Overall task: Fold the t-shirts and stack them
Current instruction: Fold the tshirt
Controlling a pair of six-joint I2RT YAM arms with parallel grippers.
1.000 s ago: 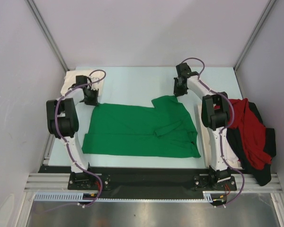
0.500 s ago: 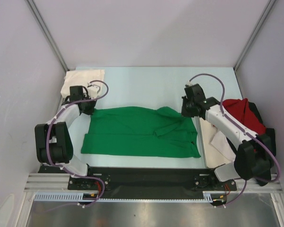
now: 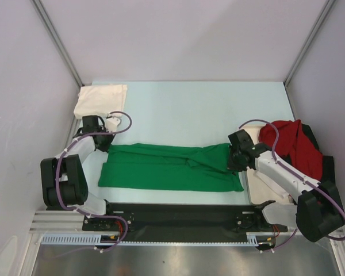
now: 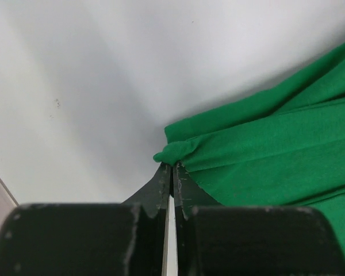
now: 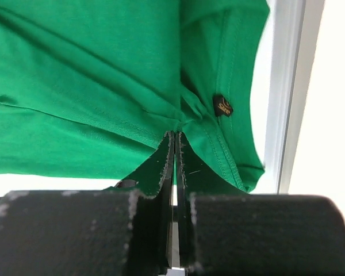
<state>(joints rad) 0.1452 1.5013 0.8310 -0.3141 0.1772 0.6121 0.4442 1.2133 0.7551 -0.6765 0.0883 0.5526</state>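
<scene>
Green t-shirt (image 3: 167,168) is laid as a long band across the near side of the table (image 3: 190,109). Its far-left corner is pinched by the left gripper (image 4: 172,168) and its right edge by the right gripper (image 5: 176,137), both clenched on cloth. Bare tabletop is seen beyond the far edge. Cream t-shirt (image 3: 100,99) is at the far-left corner and red t-shirt (image 3: 296,146) is heaped at the right.

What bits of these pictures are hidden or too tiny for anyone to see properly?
1. Dark t-shirt: top view, mostly buried under the red t-shirt; only its edges show.
2. Label on the green t-shirt: right wrist view, writing too small to read.
3. Most of the green t-shirt: both wrist views, cut off by the picture edges.
</scene>
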